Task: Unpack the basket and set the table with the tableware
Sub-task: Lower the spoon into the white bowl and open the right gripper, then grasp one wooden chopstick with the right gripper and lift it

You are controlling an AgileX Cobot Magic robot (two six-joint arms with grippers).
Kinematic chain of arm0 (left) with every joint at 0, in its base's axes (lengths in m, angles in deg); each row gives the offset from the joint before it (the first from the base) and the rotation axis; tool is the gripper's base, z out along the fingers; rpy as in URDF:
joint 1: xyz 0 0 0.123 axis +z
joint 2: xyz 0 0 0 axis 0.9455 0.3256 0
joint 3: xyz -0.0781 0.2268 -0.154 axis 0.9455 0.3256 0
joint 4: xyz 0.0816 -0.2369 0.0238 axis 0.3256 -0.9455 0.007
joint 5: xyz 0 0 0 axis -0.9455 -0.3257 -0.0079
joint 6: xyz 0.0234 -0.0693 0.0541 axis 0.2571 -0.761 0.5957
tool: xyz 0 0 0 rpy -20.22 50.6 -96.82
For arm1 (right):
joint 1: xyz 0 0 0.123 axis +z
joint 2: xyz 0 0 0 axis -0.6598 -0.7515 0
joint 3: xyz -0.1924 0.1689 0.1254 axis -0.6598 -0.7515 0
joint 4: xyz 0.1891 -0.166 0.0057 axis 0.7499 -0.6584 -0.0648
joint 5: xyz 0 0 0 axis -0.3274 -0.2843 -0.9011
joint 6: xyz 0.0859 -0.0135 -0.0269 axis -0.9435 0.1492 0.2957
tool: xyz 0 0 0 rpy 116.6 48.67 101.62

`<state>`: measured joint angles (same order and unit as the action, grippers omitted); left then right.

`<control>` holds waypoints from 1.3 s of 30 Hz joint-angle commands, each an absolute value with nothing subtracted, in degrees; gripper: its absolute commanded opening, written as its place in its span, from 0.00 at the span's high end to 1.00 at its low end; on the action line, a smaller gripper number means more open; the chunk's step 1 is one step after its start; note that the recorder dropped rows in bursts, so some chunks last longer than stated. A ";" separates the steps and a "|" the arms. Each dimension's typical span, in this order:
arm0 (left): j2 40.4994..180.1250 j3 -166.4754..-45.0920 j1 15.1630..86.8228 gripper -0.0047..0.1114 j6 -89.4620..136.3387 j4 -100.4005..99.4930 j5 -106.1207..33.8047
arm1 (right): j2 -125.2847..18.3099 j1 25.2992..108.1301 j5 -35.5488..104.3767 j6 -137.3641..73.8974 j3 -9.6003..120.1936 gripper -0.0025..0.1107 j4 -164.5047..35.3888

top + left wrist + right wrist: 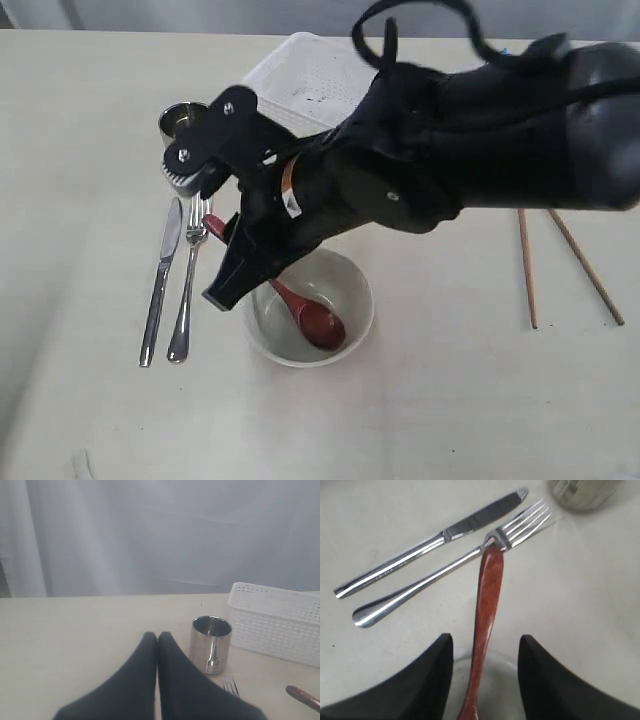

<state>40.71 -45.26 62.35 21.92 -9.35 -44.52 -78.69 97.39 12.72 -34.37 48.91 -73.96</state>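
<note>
Right gripper [485, 639] hangs released, its fingers either side of the spoon [487, 605] without touching it. Its arm hides part of the bowl [362, 300] and basket [315, 70]. The reddish-brown spoon lies in the bowl, handle tip on the fork [440, 575].

The surface [450, 400] is cream-white with faint greyish marks. The basket [310, 75] is white, its walls patterned with rows of small perforations in a lattice, and a few dark specks show on its floor. The knife [160, 285] and fork [188, 285] are bright silver steel with mirror-like glints. The spoon [312, 318] is glossy reddish-brown. The bowl [352, 290] is pale off-white and plain. The cup [210, 644] is shiny steel, darker inside. The two chopsticks [527, 270] are light brown wood. The arm [480, 130] is matte black with a small orange-and-white band. The curtain [150, 540] is pale grey-white.
</note>
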 commanded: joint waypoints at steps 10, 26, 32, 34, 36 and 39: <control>40.50 -45.09 62.26 0.96 21.98 -9.39 -44.14 | -64.56 62.50 -6.10 -51.79 47.89 0.98 -82.48; 40.50 -45.09 62.26 0.96 21.98 -9.39 -44.14 | -86.77 56.70 -1.38 -60.98 43.00 0.61 -81.21; 40.50 -45.09 62.26 0.96 21.98 -9.39 -44.14 | -88.65 55.86 0.53 -61.13 43.11 0.73 -80.94; 40.50 -45.09 62.26 0.96 21.98 -9.39 -44.14 | -89.36 54.75 0.70 -61.13 43.11 0.72 -80.94; 40.50 -45.09 62.26 0.96 21.98 -9.39 -44.14 | -89.92 53.36 0.70 -60.99 43.11 0.70 -79.59; 40.50 -45.09 62.26 0.96 21.98 -9.39 -44.14 | -91.10 51.28 1.59 -55.62 43.11 0.70 -73.56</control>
<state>40.71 -45.26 62.35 21.92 -9.35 -44.52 -89.26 53.18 0.96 -59.87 43.32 -77.64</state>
